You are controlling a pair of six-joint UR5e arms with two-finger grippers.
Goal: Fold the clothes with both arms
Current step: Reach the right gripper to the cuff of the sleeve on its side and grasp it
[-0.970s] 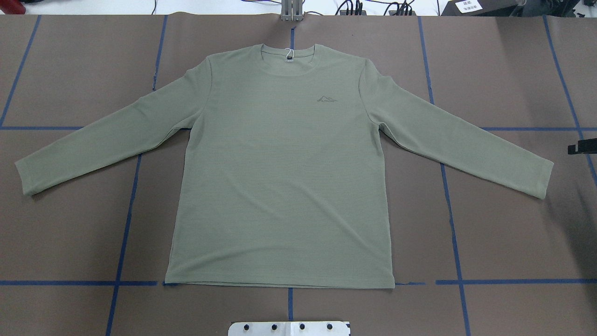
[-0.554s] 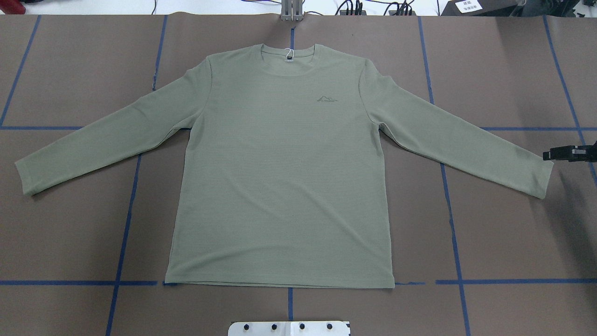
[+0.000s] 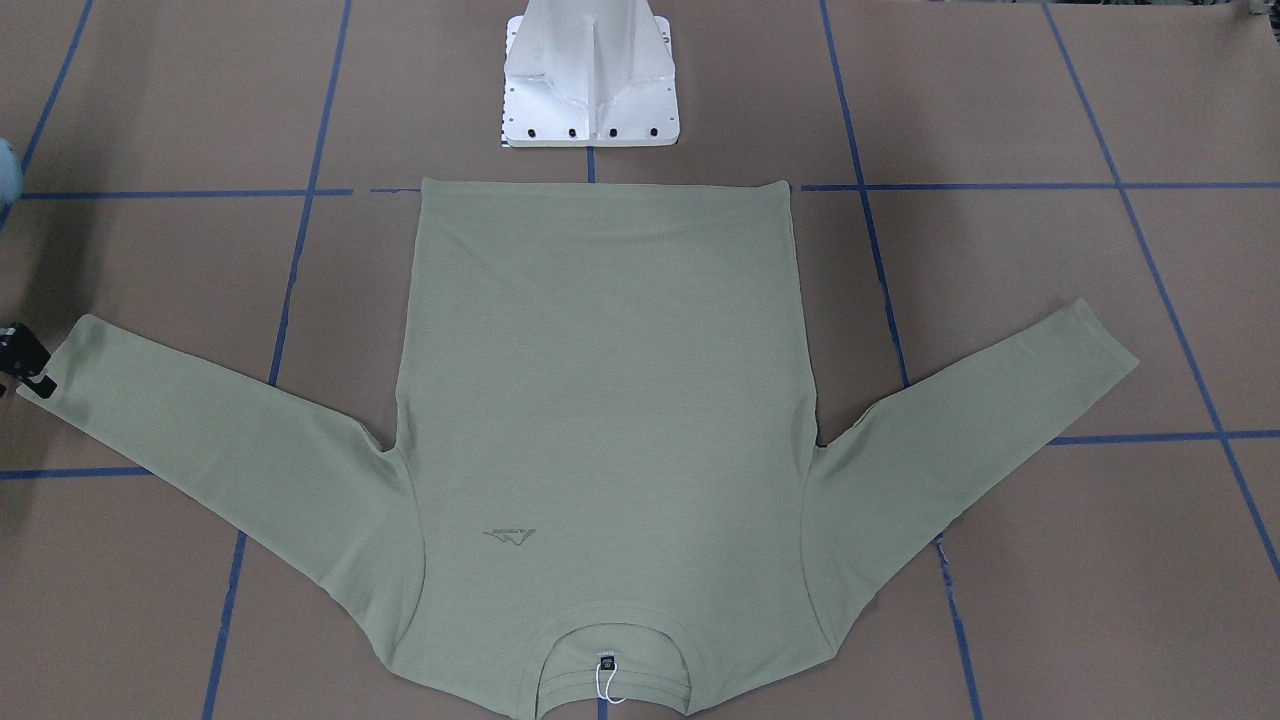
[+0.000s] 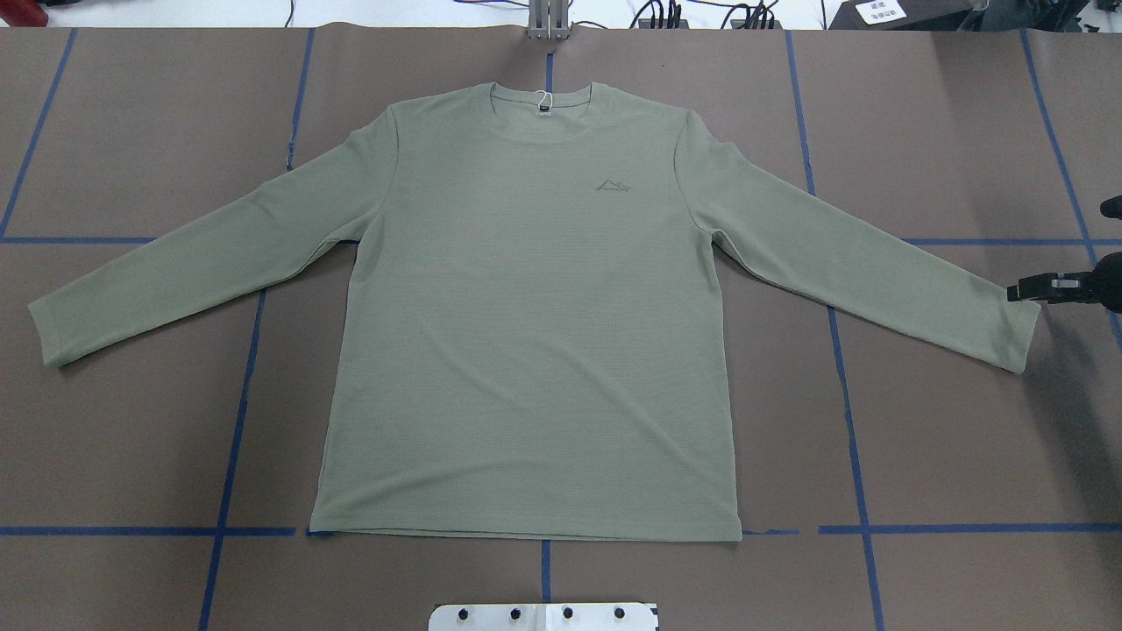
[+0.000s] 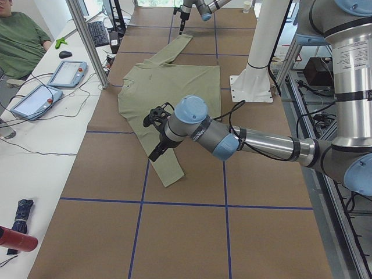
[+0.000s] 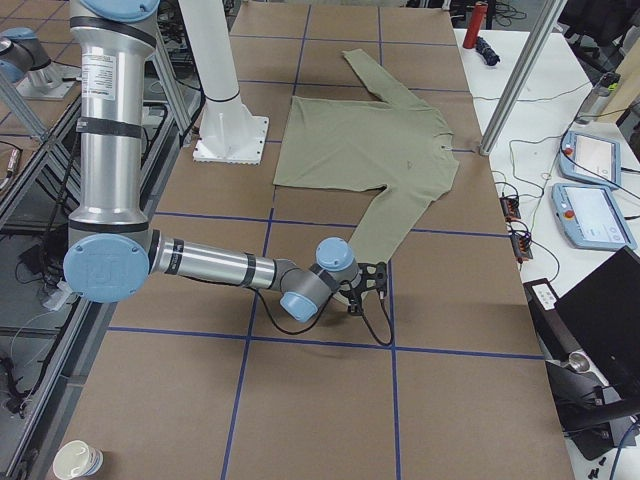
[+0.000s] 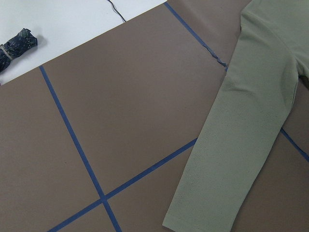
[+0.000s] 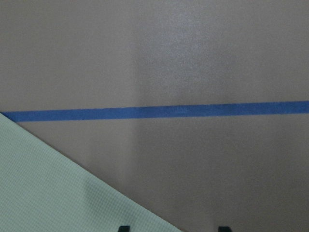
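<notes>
Lying flat, front up, mid-counter (image 4: 920, 438): the shirt (image 4: 526, 350), collar (image 4: 542, 105) toward the far edge, hem along the blue tape line (image 4: 131, 531) just short of the white pedestal base (image 3: 590, 90). Sleeves are splayed out and down, with bare counter all round each cuff.

Right hand (image 4: 1017, 289) sits low at the overhead view's right edge, tip at the right cuff (image 4: 1021, 337) (front-facing view shows one finger (image 3: 40, 388) overlapping the cuff corner). Only the right wrist view shows the fingertips (image 8: 124, 228): spread, one over sleeve fabric, the other over bare counter.

Left hand (image 5: 158, 152) shows only in the exterior left view, above the left sleeve (image 7: 241, 145). Spread or pressed together: cannot tell.

Left wrist view catches a dark rolled bundle (image 7: 17, 43) on the white bench (image 7: 72, 19) past the counter edge.
</notes>
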